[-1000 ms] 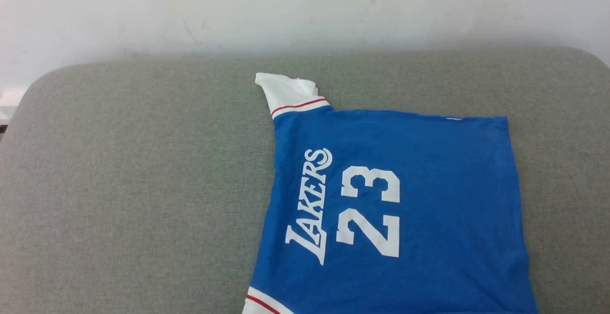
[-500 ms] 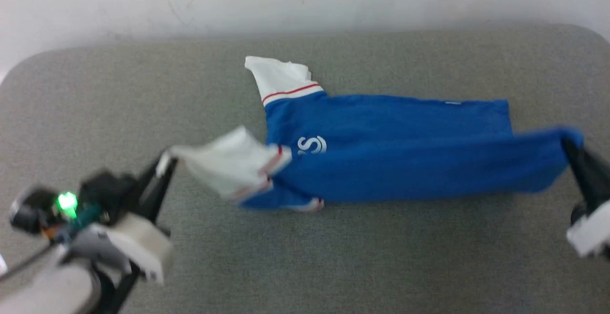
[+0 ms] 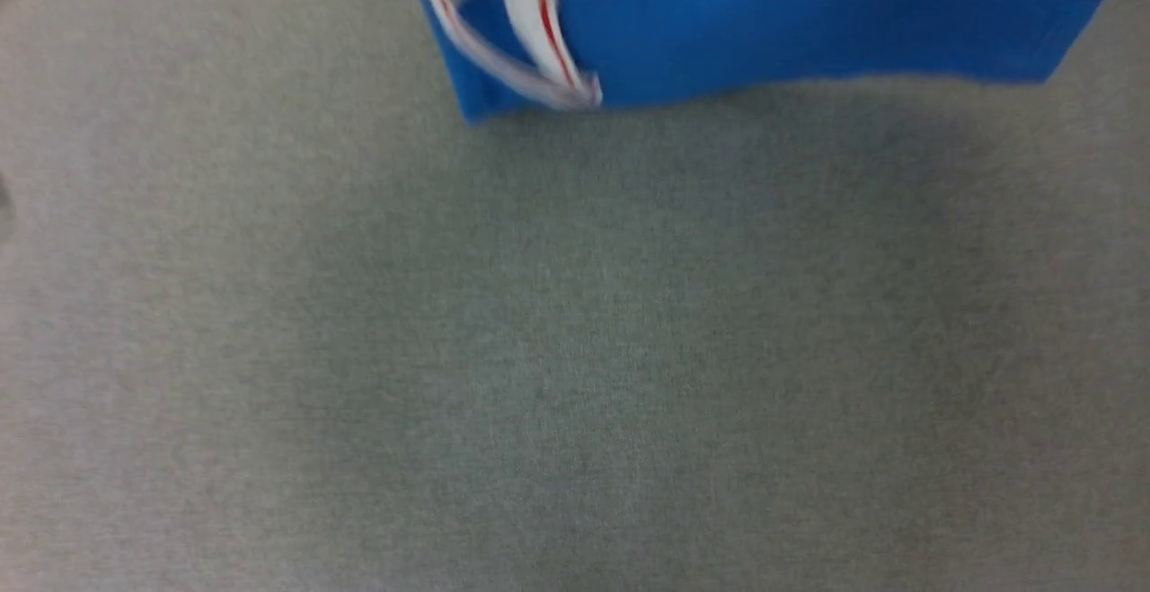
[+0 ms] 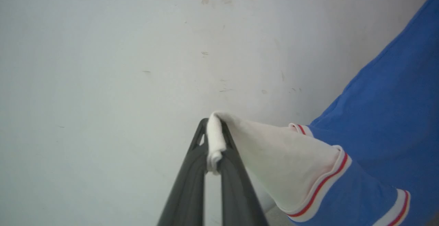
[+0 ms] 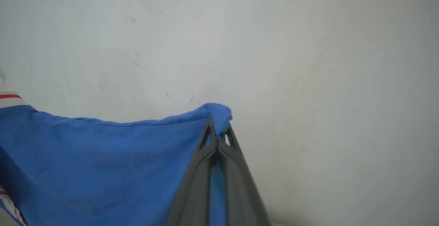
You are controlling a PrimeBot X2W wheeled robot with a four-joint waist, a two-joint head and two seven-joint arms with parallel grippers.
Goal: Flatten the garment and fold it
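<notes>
With jersey T-shirt held up over grey padded surface, white sleeve clenched in left gripper, blue corner clenched in right gripper: stretch taut, level, lay down smoothly.

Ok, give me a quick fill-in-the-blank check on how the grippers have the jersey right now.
1. The left gripper holds the garment by its ____ sleeve.
2. The right gripper pinches a plain ____ edge of the garment.
3. The thin stripe in the sleeve's trim is ____.
4. Both grippers' jaws are ____.

Missing words: white; blue; red; shut.
</notes>
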